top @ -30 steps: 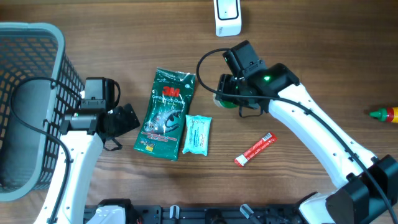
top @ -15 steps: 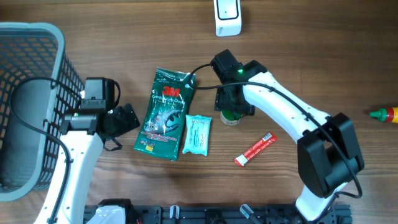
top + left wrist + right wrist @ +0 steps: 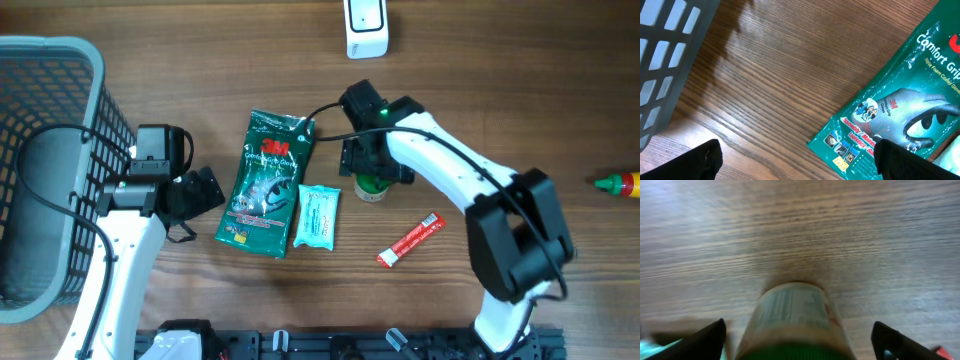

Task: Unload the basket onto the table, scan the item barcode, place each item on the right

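Overhead, the right end effector (image 3: 374, 168) hangs over a small green-capped bottle (image 3: 372, 188) standing on the worktop (image 3: 520, 90) beside the green glove packet (image 3: 268, 185), well apart from the scanner (image 3: 365, 28) at the far edge; the left end effector (image 3: 192, 192) idles near the basket (image 3: 50, 45). Its wrist view shows fingers (image 3: 700, 161) spread, nothing between them, probably keeping clear. The right wrist view shows fingers (image 3: 702, 341) apart, flanking the bottle without touching, placed as if for a grasp.

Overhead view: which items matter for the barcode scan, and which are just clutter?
In play: green-capped jar, white scanner.
Lying about: green glove pack, pale blue packet, red sachet, grey basket, red-yellow bottle.
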Controlling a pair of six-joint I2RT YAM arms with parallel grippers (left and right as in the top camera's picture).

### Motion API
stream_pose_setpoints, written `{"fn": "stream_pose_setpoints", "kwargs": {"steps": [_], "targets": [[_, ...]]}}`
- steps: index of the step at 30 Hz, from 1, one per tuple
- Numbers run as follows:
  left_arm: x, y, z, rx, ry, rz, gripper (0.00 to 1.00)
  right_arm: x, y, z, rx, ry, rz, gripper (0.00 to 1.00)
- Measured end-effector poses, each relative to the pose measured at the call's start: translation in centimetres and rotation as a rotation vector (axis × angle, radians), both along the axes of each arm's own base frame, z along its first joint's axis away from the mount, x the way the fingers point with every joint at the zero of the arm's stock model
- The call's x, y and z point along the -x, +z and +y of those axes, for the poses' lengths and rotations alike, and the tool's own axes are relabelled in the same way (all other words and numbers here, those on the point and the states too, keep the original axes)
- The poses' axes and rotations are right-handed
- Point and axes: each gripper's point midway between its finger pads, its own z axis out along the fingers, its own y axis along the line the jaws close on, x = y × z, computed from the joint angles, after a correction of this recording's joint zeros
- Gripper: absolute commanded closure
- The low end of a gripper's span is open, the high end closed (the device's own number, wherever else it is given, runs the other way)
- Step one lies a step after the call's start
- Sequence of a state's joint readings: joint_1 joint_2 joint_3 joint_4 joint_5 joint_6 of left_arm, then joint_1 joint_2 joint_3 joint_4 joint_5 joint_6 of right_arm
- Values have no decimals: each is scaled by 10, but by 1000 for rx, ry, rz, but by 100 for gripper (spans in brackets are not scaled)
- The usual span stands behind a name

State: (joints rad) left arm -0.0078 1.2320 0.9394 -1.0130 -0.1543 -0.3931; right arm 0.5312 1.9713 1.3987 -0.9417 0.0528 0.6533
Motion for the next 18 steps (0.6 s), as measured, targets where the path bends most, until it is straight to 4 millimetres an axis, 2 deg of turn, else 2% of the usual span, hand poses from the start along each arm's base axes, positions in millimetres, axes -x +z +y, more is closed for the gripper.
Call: {"fn": "stream_pose_setpoints", "kwargs": {"steps": [1, 3, 5, 9, 14, 18], "targets": [[0, 0, 0, 0, 0, 0, 0, 2, -9, -1, 12, 0, 21, 14], [0, 0, 0, 0, 0, 0, 0, 5, -23, -1, 25, 1, 59, 26], [0, 0, 0, 0, 0, 0, 0, 4, -23, 0, 18, -1, 57, 33], [0, 0, 0, 0, 0, 0, 0, 4, -23, 1, 8, 2, 62, 38], [0, 0, 0, 0, 0, 0, 0, 14, -19, 4, -37, 38, 138, 36], [0, 0, 0, 0, 0, 0, 0, 39, 5, 18, -189, 56, 312, 35]]}}
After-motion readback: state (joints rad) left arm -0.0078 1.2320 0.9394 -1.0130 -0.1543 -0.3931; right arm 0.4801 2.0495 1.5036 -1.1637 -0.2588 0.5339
